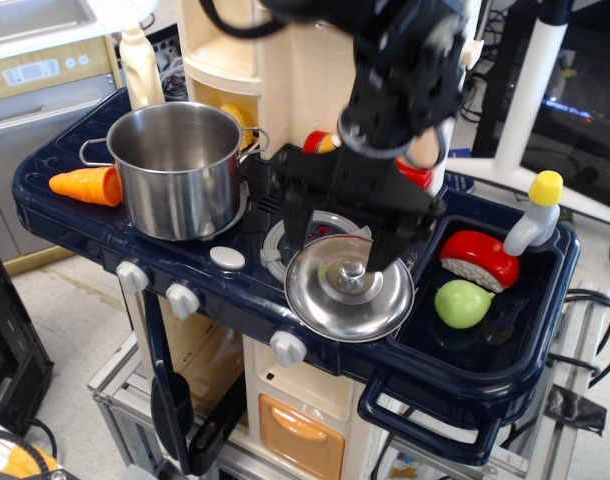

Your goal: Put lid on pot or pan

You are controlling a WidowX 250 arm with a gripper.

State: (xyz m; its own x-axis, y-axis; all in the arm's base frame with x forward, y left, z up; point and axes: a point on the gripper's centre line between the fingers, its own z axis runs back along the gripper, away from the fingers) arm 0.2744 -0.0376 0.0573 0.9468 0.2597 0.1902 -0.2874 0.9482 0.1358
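The shiny steel lid (351, 303) with a small centre knob lies flat on the right burner at the stove's front edge. The steel pot (176, 170) stands open and empty on the left burner, handles out to its sides. My black gripper (343, 238) hangs open just above the lid's far half. Its two fingers are spread wide to either side of the knob. They do not appear to touch the lid. The arm hides the red pepper and most of the ketchup bottle behind it.
An orange carrot (86, 185) lies left of the pot. The sink (525, 330) on the right holds a red toy (479, 259) and a green fruit (462, 303), with a yellow-topped tap at its edge. The cream back panel (285, 70) rises behind the stove.
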